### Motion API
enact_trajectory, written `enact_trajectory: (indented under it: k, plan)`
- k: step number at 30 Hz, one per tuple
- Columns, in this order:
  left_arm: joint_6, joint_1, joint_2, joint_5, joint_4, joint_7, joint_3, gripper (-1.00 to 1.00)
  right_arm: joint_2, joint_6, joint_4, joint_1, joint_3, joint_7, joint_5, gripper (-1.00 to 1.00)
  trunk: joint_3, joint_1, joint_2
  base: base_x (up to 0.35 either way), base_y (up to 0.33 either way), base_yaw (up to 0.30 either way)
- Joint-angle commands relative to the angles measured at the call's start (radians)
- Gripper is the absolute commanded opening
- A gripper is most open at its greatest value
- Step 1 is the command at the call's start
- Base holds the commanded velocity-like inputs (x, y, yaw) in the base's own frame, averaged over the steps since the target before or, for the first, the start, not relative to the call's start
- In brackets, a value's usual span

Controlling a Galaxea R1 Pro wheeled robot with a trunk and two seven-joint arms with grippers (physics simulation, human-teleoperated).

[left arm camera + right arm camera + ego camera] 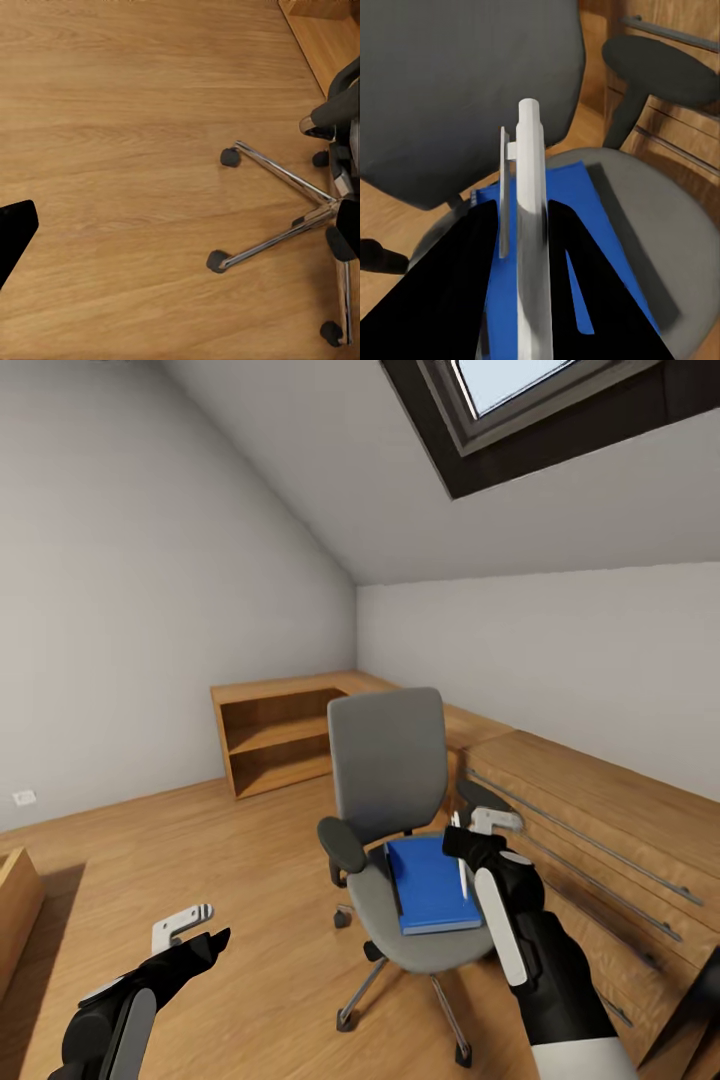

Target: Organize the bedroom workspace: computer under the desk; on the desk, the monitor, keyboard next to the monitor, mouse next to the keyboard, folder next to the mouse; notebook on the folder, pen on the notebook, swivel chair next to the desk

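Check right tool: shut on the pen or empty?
Shut on the pen: right tool has its dark fingers pressed against the white barrel, above the blue folder.

Grey swivel chair (388, 780), black armrests; blue folder (432, 884); white pen (531, 225); black right pincer (521, 300).

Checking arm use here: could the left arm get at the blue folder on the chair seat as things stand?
Probably yes. The left gripper hangs low over bare floor, nothing held. The blue folder lies uncovered on the swivel chair, though the near armrest partly flanks it.
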Motion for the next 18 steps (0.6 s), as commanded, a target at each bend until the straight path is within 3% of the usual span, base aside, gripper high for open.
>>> enact_trajectory:
  k: [1,18]
  plan:
    - [0.005,-0.001,-0.001,0.010,-0.001,0.007,0.001,1.00,0.000,0.003,-0.009,0.000,0.001,-0.010,-0.012,-1.00,0.002,-0.004,0.007,-0.001,0.000,0.000]
    - [0.002,-0.001,-0.003,0.011,-0.018,0.008,0.002,1.00,-0.002,0.003,-0.093,0.026,-0.004,-0.010,-0.010,-1.00,0.055,-0.069,0.126,0.000,0.000,-0.021]
